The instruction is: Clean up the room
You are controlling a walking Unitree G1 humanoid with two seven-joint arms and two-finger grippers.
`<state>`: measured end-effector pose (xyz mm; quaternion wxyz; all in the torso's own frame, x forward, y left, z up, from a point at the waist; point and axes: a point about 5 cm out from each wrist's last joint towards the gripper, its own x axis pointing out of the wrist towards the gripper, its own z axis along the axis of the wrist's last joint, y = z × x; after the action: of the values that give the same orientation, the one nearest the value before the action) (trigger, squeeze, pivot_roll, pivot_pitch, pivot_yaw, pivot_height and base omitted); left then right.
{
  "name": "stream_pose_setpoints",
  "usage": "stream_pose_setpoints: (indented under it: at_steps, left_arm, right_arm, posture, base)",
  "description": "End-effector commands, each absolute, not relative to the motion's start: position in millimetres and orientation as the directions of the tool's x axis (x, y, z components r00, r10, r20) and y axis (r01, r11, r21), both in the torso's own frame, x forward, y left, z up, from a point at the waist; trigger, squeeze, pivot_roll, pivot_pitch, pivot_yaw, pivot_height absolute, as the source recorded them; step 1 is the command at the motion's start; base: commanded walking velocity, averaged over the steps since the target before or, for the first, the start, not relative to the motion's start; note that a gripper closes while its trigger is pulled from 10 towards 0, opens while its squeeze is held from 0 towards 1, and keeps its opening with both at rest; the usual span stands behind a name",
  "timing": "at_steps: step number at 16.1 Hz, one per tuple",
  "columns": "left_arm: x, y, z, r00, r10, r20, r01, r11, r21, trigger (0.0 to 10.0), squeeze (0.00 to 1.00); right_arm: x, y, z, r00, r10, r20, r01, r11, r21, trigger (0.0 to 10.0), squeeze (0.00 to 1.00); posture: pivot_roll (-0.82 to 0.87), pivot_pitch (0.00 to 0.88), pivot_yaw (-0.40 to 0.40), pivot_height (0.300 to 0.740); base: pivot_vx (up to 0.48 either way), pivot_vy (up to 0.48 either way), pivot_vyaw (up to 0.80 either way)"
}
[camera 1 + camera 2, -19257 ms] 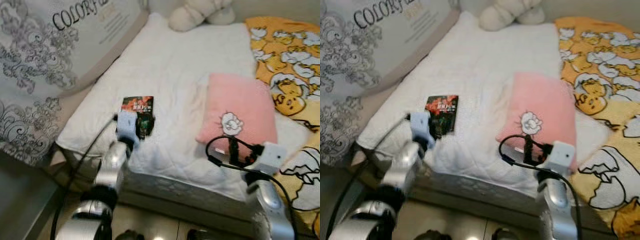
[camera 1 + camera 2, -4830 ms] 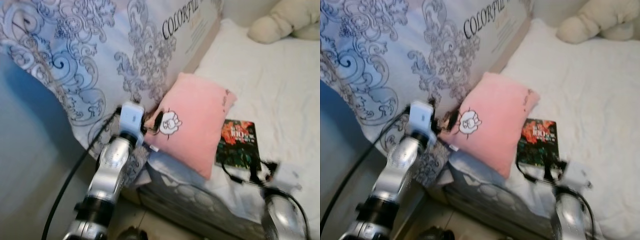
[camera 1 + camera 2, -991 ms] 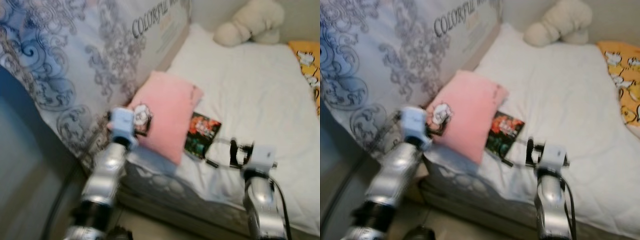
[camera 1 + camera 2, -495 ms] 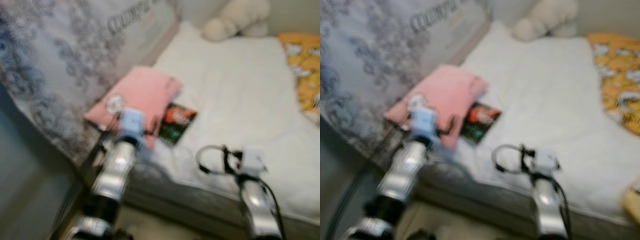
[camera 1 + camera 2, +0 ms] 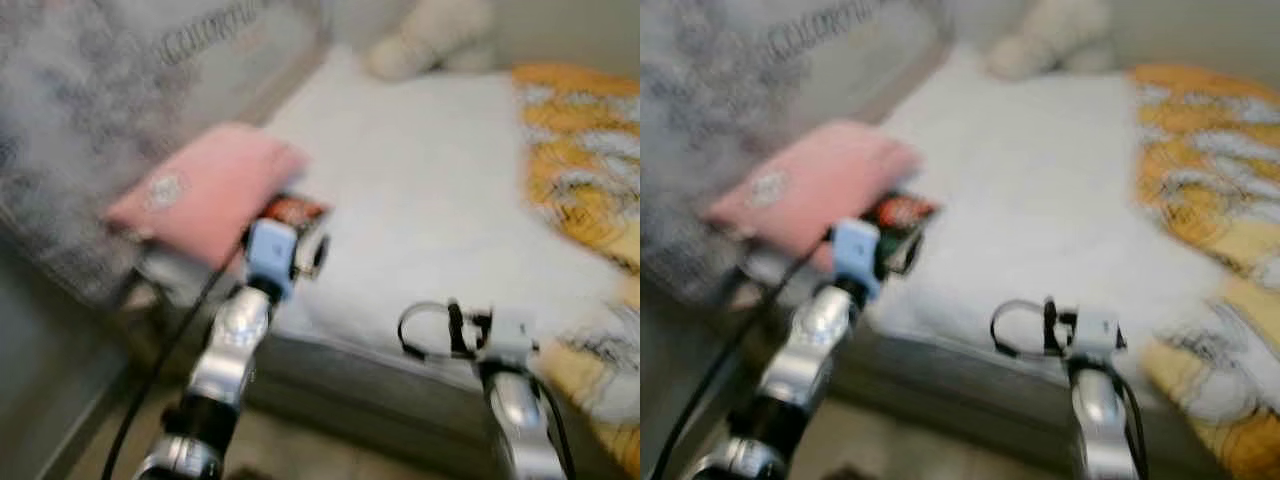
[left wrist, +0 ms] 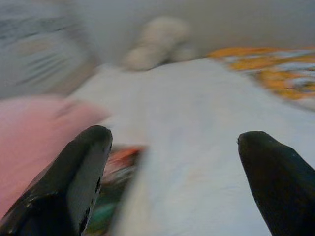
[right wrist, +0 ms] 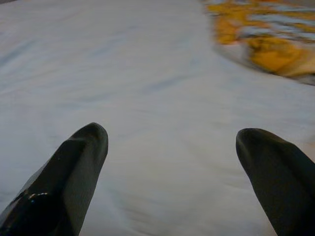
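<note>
A pink pillow (image 5: 200, 185) lies at the bed's left edge against a large patterned bedding package (image 5: 90, 110). A dark red-and-green book (image 5: 297, 210) lies beside the pillow, partly hidden behind my left wrist. My left gripper (image 6: 174, 142) is open just over the mattress edge, with the pillow (image 6: 34, 132) and the book (image 6: 118, 162) close before it. My right gripper (image 7: 172, 137) is open and empty over the bare white sheet near the bed's front edge (image 5: 455, 325). All views are blurred.
The white mattress (image 5: 430, 200) stretches ahead. A yellow cartoon-print blanket (image 5: 580, 170) covers its right side. A cream plush toy (image 5: 430, 40) sits at the far end. The floor lies in front of the bed frame.
The whole view has swung right and blurred. My left gripper has come away from the pillow's near end and now stands by the book. The right arm has shifted sideways and turned.
</note>
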<state>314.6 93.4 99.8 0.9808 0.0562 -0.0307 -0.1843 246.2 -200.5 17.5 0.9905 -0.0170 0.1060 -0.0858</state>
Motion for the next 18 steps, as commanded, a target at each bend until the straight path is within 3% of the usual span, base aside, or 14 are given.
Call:
stream_pose_setpoints:
  at_steps: [1, 6, 8, 11, 14, 16, 18]
  left_arm:
    - [317.9, 98.0, 99.9, 0.931, -0.363, 0.029, 0.354, 0.920, 0.167, 10.0, 0.00]
    - [313.6, 107.8, 87.9, 0.932, -0.361, -0.007, 0.358, 0.920, 0.160, 10.0, 0.00]
    - [292.6, 129.1, 92.6, 0.950, -0.304, 0.071, 0.298, 0.951, 0.081, 10.0, 0.00]
    - [289.2, 112.6, 126.1, 0.923, -0.331, 0.197, 0.318, 0.943, 0.095, 10.0, 0.00]
    - [299.5, 104.3, 126.0, 0.915, -0.366, 0.169, 0.348, 0.929, 0.127, 10.0, 0.00]
    - [315.9, 114.4, 110.0, 0.958, -0.285, 0.041, 0.279, 0.954, 0.111, 10.0, 0.00]
    - [318.4, 120.5, 107.7, 0.963, -0.268, 0.025, 0.264, 0.957, 0.121, 10.0, 0.00]
  right_arm:
    - [246.9, -193.1, 15.6, 0.963, -0.158, -0.217, 0.154, 0.988, -0.034, 10.0, 0.00]
    - [241.3, -197.0, 12.4, 0.965, -0.147, -0.217, 0.160, 0.986, 0.046, 10.0, 0.00]
    - [232.5, -203.4, 38.9, 0.994, -0.090, -0.068, 0.091, 0.996, 0.021, 10.0, 0.00]
    - [235.8, -190.6, 81.9, 0.995, -0.035, 0.090, 0.032, 0.999, 0.026, 10.0, 0.00]
    - [240.9, -191.7, 69.3, 0.996, -0.085, 0.034, 0.083, 0.995, 0.057, 10.0, 0.00]
    - [254.6, -180.2, 60.5, 0.995, -0.091, -0.043, 0.095, 0.992, 0.088, 10.0, 0.00]
    - [260.2, -173.9, 64.4, 0.997, -0.061, -0.048, 0.065, 0.995, 0.078, 10.0, 0.00]
  posture:
    - [0.06, 0.000, 0.000, 0.740]
    - [0.05, 0.000, 0.010, 0.740]
    - [0.04, 0.000, 0.007, 0.740]
    - [0.05, 0.000, -0.012, 0.740]
    - [0.05, 0.000, -0.006, 0.740]
    - [0.02, 0.000, 0.018, 0.740]
    - [0.02, 0.000, 0.020, 0.740]
  base:
    - [0.000, -0.465, -0.77]
    - [0.000, 0.000, -0.77]
    - [0.000, 0.000, -0.77]
    - [0.000, 0.000, -0.78]
    - [0.192, -0.252, -0.78]
    - [0.141, -0.193, 0.00]
    - [0.000, 0.000, 0.00]
